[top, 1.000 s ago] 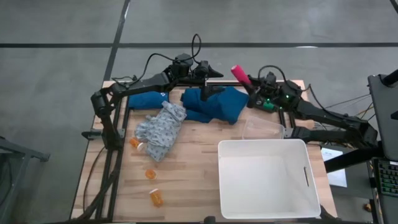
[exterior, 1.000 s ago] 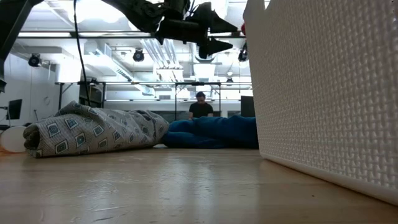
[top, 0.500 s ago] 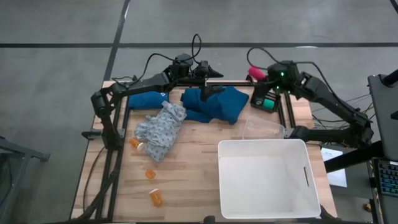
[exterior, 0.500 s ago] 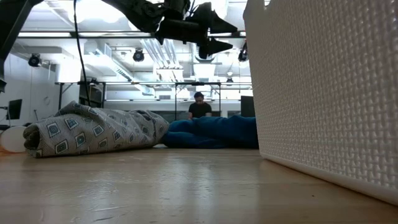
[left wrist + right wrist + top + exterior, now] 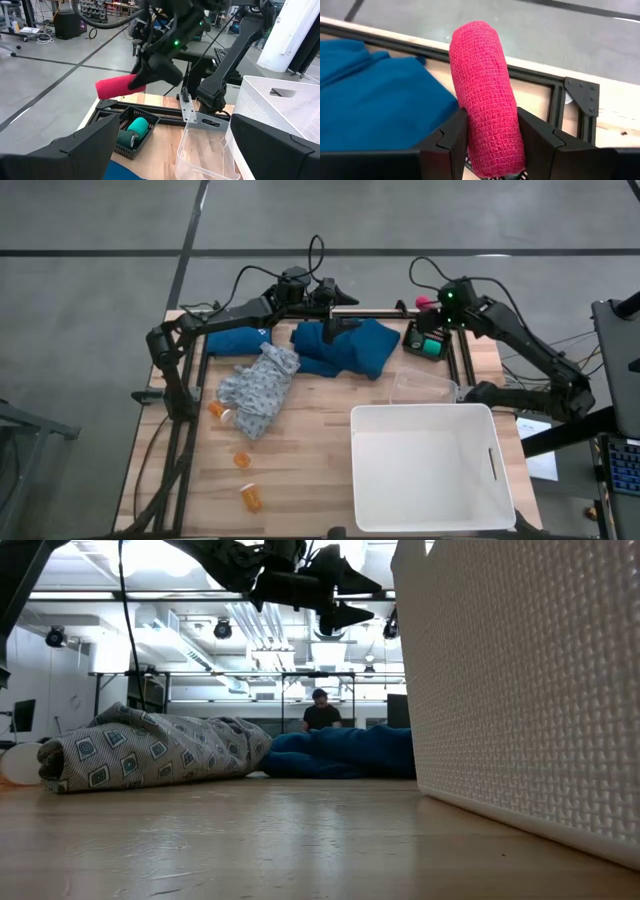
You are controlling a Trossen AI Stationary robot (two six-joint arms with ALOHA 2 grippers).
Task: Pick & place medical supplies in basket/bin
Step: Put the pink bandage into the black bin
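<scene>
- The right gripper (image 5: 487, 145) is raised over the far right corner of the light wooden table (image 5: 310, 470), its two dark fingers (image 5: 447, 142) clamped on the sides of a pink-red woven cylinder (image 5: 487, 95) that stands out beyond them.
- In the left wrist view the same pink-red roll (image 5: 120, 86) juts sideways from the right gripper, above a small black mesh tray (image 5: 131, 135) holding green rolls (image 5: 136, 127).
- The left gripper (image 5: 340, 302) hangs over the far edge of the table, high above the dark teal cloth garment (image 5: 345, 348); its jaws stand wide apart with nothing between them.
- A pale grey-blue patterned cloth garment (image 5: 258, 388) lies crumpled to the left of the teal one, touching it at one corner.
- Three small orange pill bottles (image 5: 216, 410) lie on the bare wood near that cloth and towards the near left edge.
- The large white rectangular plastic tub (image 5: 360, 480) sits at the near right of the table; nothing shows inside it.
- A small clear plastic container (image 5: 423, 386) lies between the tub and the black tray.
- In the low view a person (image 5: 322, 712) sits far off in the room behind the table.
</scene>
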